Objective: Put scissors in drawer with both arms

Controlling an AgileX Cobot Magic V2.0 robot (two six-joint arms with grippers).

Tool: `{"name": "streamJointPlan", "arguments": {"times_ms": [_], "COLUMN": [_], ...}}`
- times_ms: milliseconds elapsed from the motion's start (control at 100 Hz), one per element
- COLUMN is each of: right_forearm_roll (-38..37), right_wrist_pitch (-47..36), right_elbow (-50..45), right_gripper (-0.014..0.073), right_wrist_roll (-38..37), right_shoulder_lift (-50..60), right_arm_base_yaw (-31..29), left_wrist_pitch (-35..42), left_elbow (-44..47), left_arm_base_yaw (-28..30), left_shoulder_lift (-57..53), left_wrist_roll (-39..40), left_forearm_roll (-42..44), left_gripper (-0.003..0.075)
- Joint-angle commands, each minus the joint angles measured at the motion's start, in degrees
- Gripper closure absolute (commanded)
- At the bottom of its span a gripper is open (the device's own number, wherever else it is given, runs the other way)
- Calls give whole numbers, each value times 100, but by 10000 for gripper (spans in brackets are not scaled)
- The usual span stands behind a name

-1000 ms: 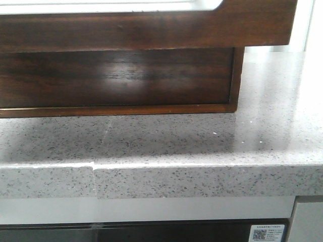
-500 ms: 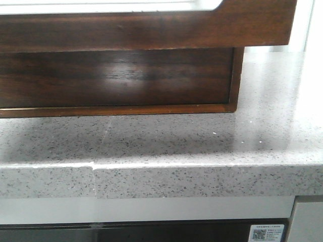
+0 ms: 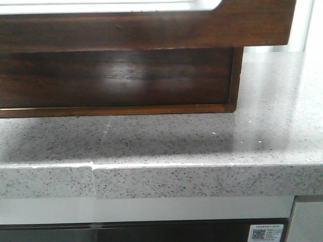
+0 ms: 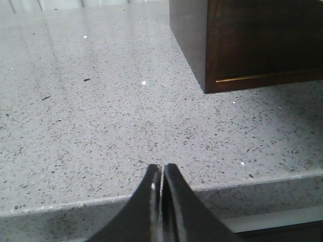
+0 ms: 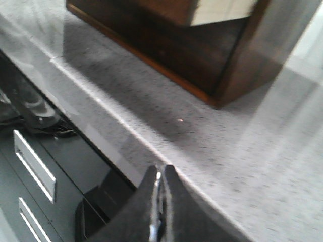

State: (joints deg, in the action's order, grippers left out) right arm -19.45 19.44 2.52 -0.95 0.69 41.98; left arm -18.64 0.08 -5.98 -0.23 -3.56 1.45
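**Operator:** Drawer (image 3: 146,30) fills the top of my front view: a wide, glossy dark brown front with a pale cutout along its upper edge. It juts forward over the dark wooden cabinet (image 3: 116,80) below it, which stands on a grey speckled stone counter (image 3: 202,146).

**Listener:** Where are the scissors?

**Operator:** I cannot find them in any of my three views. I cannot see inside the drawer either.

**Listener:** What are your grippers doing?

**Operator:** My left gripper (image 4: 162,174) has its two dark fingers pressed together with nothing between them. It sits above the counter's front edge, well apart from the cabinet's corner (image 4: 209,75). My right gripper (image 5: 160,176) is likewise clenched on nothing, over the counter edge (image 5: 126,126), with the cabinet's other end (image 5: 237,65) ahead of it.

**Listener:** Anything else around?

**Operator:** A thin seam (image 3: 94,166) runs across the counter's front lip. Below the counter, my front view shows a dark panel with a small white label (image 3: 266,233) at its right. My right wrist view, which is blurred, shows dark grey drawer fronts with pale bar handles (image 5: 34,164) beneath the counter.
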Motion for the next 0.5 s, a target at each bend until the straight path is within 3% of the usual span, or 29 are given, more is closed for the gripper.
{"name": "streamJointPlan", "arguments": {"times_ms": [0,110,310,490], "right_forearm_roll": [-144,-144,43,855], "right_wrist_pitch": [-1150,-2241,-2592,-2643], "right_elbow": [-138,-487,-473,-473], "right_gripper": [635,635,635,635], "right_wrist_roll": [18,18,18,18], "right_shoulder_lift": [91,91,91,91], "right_arm_base_yaw": [-4,-220,-905,-1879], "left_wrist_pitch": [356,356,356,356], "left_elbow": [112,112,112,112], "left_arm_base_yaw": [14,14,14,14], "left_shoulder_lift": [-167,-167,-167,-167], "left_wrist_roll": [-22,-22,-22,-22], "left_forearm_roll": [-63,-63,-63,-63], "left_gripper": [742,742,742,742]}}
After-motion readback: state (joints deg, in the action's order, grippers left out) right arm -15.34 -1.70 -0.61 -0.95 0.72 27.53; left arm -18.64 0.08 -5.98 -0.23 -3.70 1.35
